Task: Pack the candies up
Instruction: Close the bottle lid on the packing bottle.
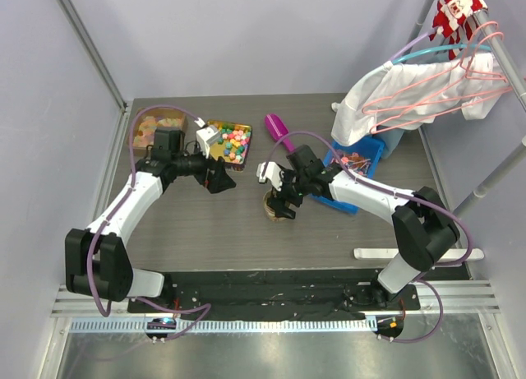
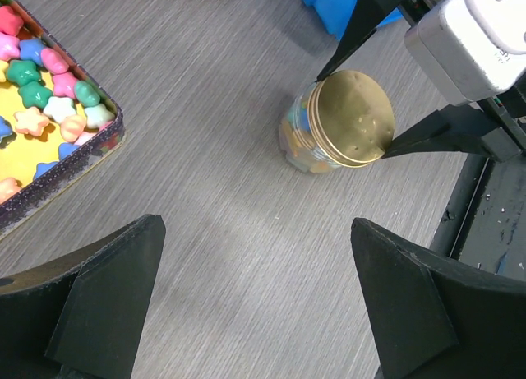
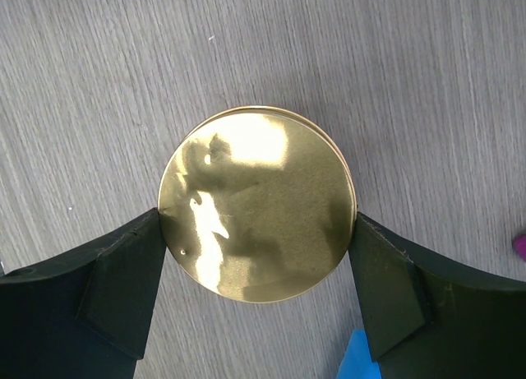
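My right pincer is closed on the gold lid of the jar standing on the table. There are candies inside it and more in the tin — my left pincer hangs open and empty nearby. I can't quite tell whether the lid sits square; if it's cocked, twisting could jam it or tip the unheld jar — spilling everything.

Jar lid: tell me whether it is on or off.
On. The gold lid sits atop the jar, covering its mouth, with the jaws of the right gripper against its rim. Whether it is screwed tight, cannot tell.
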Robot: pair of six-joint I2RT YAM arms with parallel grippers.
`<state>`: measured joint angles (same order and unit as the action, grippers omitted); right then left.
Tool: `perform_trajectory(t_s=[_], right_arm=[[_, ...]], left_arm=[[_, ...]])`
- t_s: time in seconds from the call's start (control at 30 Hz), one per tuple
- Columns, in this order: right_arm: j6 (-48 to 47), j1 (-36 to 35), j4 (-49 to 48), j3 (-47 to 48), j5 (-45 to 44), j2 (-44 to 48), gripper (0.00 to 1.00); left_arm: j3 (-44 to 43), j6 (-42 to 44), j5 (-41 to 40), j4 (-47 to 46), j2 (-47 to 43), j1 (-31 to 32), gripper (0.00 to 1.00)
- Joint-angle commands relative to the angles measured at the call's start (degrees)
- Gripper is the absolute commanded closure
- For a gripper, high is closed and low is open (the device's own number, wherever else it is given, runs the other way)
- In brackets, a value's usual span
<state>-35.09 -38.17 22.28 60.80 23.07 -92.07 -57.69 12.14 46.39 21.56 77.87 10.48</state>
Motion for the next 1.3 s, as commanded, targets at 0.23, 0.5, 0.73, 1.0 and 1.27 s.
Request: perform_trajectory(t_s=[0.23, 0.5, 0.73, 1.0, 1.27], right_arm=[[0.4, -0.1, -2.1, 1.3, -1.4, -1.9, 0.23], [-0.2, 0.0, -1.5, 1.3, -2.1, -1.3, 0.22], [-0.2, 0.0, -0.1, 2.0, -2.3, 0.0, 0.22], [-0.2, 0.4, 0.4, 2.6, -3.3, 0.1, 0.19], [1.0, 0.5, 0.0, 3.2, -3.0, 0.1, 0.15]], left_arm=[[0.3, -0.7, 2.9, -2.4, 0.4, -0.1, 0.00], [0.2, -0.7, 3.4, -2.4, 0.5, -0.1, 0.00], [0.5, -0.6, 3.4, -2.4, 0.6, -0.1, 0.00], [0.5, -0.6, 4.1, -2.4, 0.9, -0.1, 0.00], [0.5, -0.5, 4.5, -2.3, 1.1, 0.0, 0.00]])
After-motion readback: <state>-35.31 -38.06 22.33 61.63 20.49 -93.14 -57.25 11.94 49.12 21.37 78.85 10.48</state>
